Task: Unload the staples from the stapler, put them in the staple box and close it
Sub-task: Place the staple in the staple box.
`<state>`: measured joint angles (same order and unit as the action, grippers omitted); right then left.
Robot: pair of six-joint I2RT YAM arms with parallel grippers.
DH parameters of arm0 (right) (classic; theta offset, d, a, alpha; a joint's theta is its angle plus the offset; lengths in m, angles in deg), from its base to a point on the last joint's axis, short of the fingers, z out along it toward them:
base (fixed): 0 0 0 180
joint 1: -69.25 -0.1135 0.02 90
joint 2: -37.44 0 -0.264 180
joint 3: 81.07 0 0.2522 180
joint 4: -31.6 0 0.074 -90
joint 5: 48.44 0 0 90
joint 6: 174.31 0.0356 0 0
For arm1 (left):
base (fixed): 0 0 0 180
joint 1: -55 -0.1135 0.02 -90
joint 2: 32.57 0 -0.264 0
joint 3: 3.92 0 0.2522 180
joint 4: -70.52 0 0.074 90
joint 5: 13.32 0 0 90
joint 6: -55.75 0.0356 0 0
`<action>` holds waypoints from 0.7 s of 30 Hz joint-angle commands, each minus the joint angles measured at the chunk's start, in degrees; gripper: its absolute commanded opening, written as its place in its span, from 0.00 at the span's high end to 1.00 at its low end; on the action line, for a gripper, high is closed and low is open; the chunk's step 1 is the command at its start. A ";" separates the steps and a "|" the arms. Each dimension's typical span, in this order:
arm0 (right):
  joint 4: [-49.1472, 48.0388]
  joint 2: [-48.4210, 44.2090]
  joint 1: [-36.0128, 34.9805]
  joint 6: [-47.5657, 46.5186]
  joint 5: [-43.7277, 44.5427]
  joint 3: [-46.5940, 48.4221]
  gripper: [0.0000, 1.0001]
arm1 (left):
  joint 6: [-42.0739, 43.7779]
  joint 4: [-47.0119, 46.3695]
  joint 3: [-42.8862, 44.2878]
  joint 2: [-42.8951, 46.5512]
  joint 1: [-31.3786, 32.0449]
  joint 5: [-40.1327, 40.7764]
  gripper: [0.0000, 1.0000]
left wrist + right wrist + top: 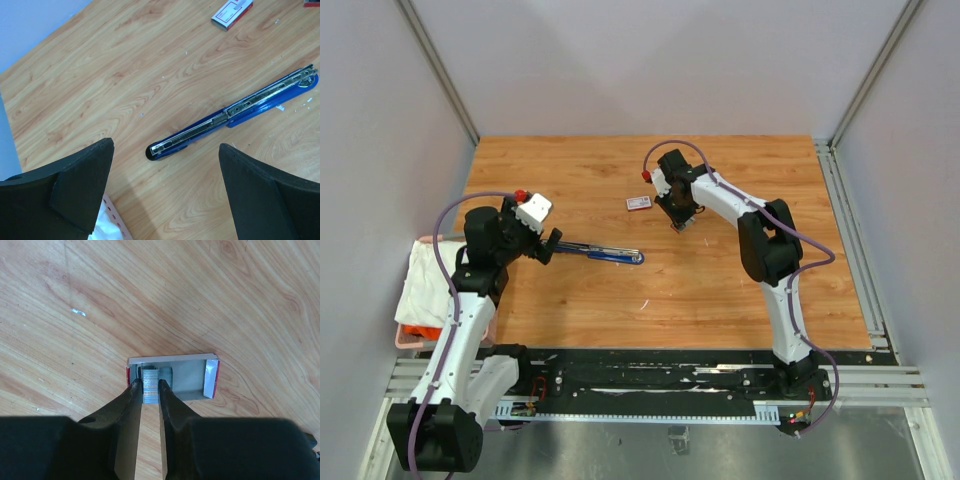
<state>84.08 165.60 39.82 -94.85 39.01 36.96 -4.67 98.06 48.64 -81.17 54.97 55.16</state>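
The stapler [605, 253] lies folded out flat on the table [720, 310], blue base and metal channel end to end, channel facing up [235, 107]. From the pictures I cannot tell whether any staples sit in the channel.

The left gripper [552, 247] hangs just left of the stapler's near end with its fingers spread wide and nothing between them. In its own camera the stapler's dark tip shows in the gap between the two black fingers [166, 147].

The right gripper [680, 222] is beyond the stapler's far end, up and to the right of it, well apart from it. Its fingers [148, 385] stand close together, pressed on either side of the staples [150, 376], a short silvery-grey block. The block sits at one end of an open box tray [192, 380] with red end flaps and a grey floor. A darker block lies against the staples inside the tray. In the top view the gripper hides part of the tray.

A closed red-and-white box [639, 203] lies flat beyond the stapler's far end, just left of the right gripper [231, 12]. A white cloth [425, 275] lies left of the stapler, at the table's edge.
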 commanded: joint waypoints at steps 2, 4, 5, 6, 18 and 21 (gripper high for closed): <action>1.35 -2.23 0.78 -0.53 -0.61 -0.65 0.79 | 0.56 -1.39 -0.49 -0.09 -0.41 -0.45 0.02; 1.31 -2.39 0.79 -0.46 -0.63 -0.59 0.79 | 0.56 -1.43 -0.49 -0.09 -0.41 -0.46 0.02; 1.29 -2.46 0.78 -0.47 -0.70 -0.52 0.79 | 0.56 -1.39 -0.44 -0.09 -0.41 -0.46 0.02; 1.35 -2.53 0.78 -0.52 -0.70 -0.53 0.79 | 0.56 -1.39 -0.48 -0.09 -0.41 -0.45 0.02; 2.04 -2.49 0.78 -0.60 -0.51 0.76 0.81 | 0.55 -1.48 -0.47 -0.09 -0.45 -0.51 0.02; 2.07 -2.79 0.78 -0.82 -0.27 1.21 0.84 | 0.56 -1.52 -0.48 -0.09 -0.41 -0.45 0.02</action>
<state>84.25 165.57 39.82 -94.88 38.99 36.98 -4.67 98.06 48.60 -81.17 54.97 55.16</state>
